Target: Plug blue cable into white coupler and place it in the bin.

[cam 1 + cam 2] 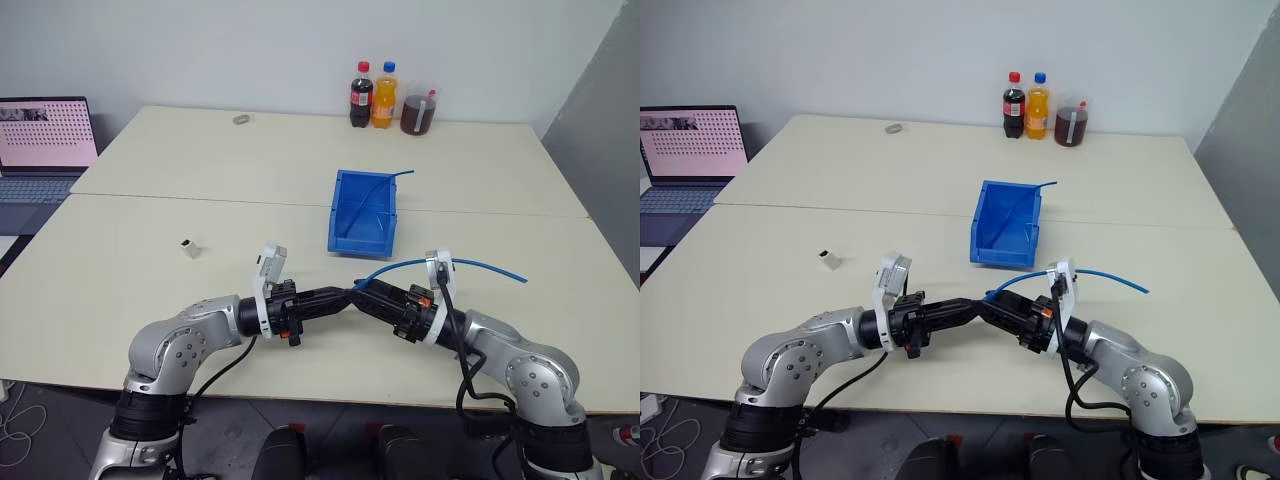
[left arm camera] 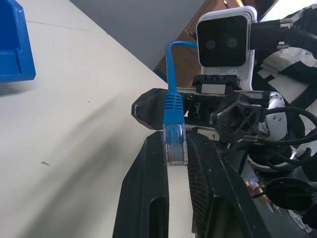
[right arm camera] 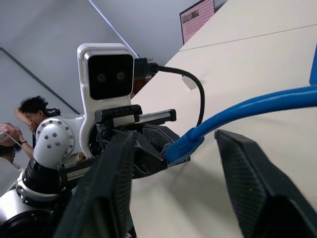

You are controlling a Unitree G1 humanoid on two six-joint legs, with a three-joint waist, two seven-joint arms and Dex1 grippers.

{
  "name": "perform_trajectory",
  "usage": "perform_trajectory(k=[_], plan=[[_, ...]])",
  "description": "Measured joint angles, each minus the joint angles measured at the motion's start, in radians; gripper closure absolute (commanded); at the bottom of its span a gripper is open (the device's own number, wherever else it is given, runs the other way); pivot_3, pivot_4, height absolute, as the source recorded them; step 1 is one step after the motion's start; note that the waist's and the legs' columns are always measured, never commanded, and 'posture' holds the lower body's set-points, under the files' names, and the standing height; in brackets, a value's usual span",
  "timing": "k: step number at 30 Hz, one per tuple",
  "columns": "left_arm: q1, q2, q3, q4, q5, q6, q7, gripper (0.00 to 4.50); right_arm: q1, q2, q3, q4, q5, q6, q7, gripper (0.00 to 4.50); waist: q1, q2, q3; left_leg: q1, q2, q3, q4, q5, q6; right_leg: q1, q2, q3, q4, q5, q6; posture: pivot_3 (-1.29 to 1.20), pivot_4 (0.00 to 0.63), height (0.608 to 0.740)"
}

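Note:
The blue cable (image 1: 470, 263) runs in the air from the table's right side to where both grippers meet near the front edge. My left gripper (image 2: 176, 141) is shut on its clear plug end (image 2: 175, 144), pointing right. My right gripper (image 3: 176, 136) faces it with its fingers apart, one on each side of the cable (image 3: 257, 106) just behind the plug, not pressing it. The white coupler (image 1: 188, 246) lies alone on the table, left of both grippers. Behind the grippers stands the blue bin (image 1: 364, 212) with another blue cable (image 1: 378, 187) inside it.
A laptop (image 1: 45, 135) sits open at the far left. Two bottles (image 1: 372, 95) and a jar of dark liquid (image 1: 418, 110) stand at the back edge, with a small grey round thing (image 1: 241, 120) further left. People (image 3: 22, 119) appear beyond the table.

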State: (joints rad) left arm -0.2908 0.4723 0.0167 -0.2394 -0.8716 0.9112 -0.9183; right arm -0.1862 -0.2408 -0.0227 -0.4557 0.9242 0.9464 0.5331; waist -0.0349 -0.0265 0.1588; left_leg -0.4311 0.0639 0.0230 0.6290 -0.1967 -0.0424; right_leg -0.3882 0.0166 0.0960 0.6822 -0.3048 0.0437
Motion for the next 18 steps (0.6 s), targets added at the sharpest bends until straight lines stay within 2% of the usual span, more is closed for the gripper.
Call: perform_trajectory(k=[7,17,18], plan=[[0.006,0.028,0.001,-0.007,-0.017,-0.001,-0.021,4.26,-0.004,-0.012,-0.001,0.007,0.037,0.003,0.006,4.33,0.0,0.0,0.0,0.0,0.0,0.0,0.0,0.0,0.0,0.0,0.0,0.0,0.0,0.0,0.0,0.0,0.15,0.74],[0.012,0.059,-0.011,-0.021,-0.002,-0.045,-0.073,4.26,-0.003,-0.029,-0.007,0.007,0.114,0.027,-0.004,4.36,-0.001,0.0,0.0,0.0,0.0,0.0,0.0,0.0,0.0,-0.001,0.0,0.0,0.0,0.0,0.0,0.0,0.15,0.74],[0.013,0.073,-0.013,-0.021,0.0,-0.047,-0.086,3.54,-0.003,-0.029,0.0,0.007,0.117,0.029,-0.004,4.36,-0.001,0.0,0.0,0.0,0.0,0.0,-0.001,0.0,0.0,-0.001,0.0,0.0,0.0,0.0,0.0,0.0,0.15,0.74]])
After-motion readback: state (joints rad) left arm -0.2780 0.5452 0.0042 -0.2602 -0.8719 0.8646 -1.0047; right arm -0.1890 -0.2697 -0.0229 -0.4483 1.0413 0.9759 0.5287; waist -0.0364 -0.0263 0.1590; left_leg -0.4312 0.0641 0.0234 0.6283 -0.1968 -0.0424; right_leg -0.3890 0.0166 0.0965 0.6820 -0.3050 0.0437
